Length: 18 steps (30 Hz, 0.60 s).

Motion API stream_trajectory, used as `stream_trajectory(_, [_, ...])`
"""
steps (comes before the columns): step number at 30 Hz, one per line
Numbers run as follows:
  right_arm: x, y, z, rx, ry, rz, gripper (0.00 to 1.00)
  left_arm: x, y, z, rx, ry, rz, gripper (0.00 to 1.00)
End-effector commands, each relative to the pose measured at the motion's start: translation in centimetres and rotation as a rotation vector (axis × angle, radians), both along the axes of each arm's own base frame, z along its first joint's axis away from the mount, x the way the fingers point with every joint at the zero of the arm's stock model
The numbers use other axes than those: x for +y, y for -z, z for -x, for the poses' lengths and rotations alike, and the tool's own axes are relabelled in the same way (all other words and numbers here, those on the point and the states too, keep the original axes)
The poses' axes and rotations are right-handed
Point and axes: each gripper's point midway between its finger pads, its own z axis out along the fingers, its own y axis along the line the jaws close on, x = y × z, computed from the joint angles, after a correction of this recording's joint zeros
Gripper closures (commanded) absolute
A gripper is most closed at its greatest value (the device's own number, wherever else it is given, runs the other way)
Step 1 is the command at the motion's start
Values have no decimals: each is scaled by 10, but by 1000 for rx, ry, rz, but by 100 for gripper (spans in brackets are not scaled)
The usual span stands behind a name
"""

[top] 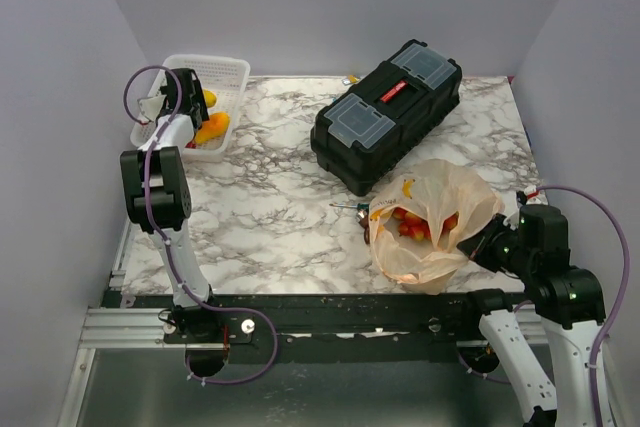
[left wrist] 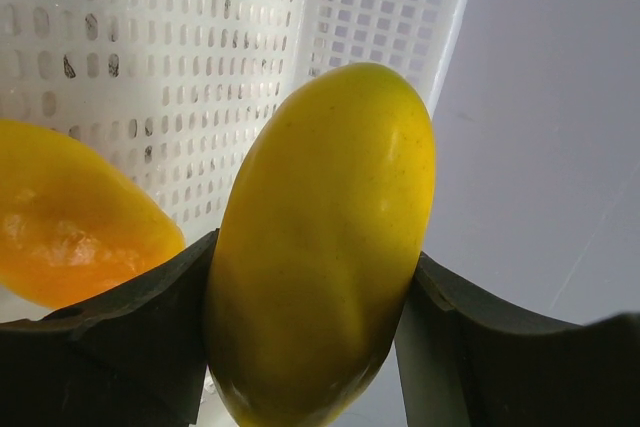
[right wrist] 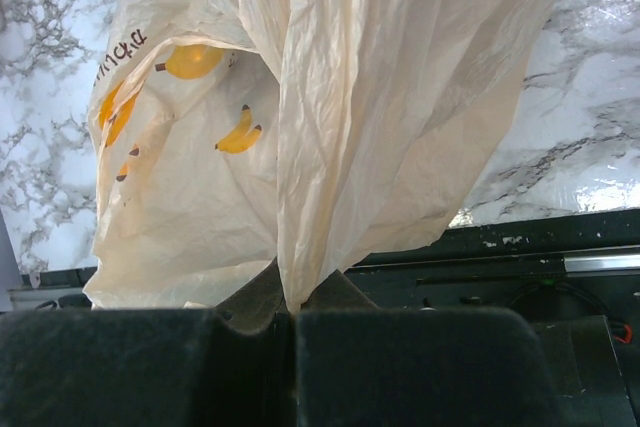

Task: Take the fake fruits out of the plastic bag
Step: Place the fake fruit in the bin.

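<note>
The shiny yellow oval plastic fruit (left wrist: 325, 237) is smooth and bright, with tiny dark specks on its skin. The left tool (left wrist: 312, 342) is squeezed onto it, with one black finger on each side. It holds the fruit at the white plastic mesh basket (top: 238, 77), at the far left corner of the white and grey marble desk (top: 270, 207). I cannot tell if the fruit is inside the basket or just above it. A shiny orange oval fruit (left wrist: 70, 222) lies in the basket just beside it. The thin crinkly pale-orange plastic bag (top: 445, 197) sits near the front right of the desk, just in front of the black plastic toolbox (top: 385, 117). It has little yellow banana pictures (right wrist: 240, 134) on it. Its mouth is open and faces up, and red and orange fruits (top: 415, 225) show inside. The right tool (right wrist: 295, 312) is closed tight on a fold at the bag's right side, and the thin plastic comes out from between its fingers. The two tools are well apart.
</note>
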Motion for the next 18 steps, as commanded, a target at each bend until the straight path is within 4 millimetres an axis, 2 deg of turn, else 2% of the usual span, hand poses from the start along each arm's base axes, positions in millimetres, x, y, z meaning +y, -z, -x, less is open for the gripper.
stream_trajectory(1, [-5,-2,-3,-12,27,16,99,-2,16,-1,75,-13,29,41])
stream_trajectory(7, [-6,-2,-2,-8,34,15,99,-1,16,-2,80,2,31,31])
stream_trajectory(9, [-6,-2,-2,-10,35,16,99,-2,14,-2,84,7,29,19])
stream_trajectory(18, [-6,-4,-3,-20,28,21,99,-4,-5,1,46,52,-9,19])
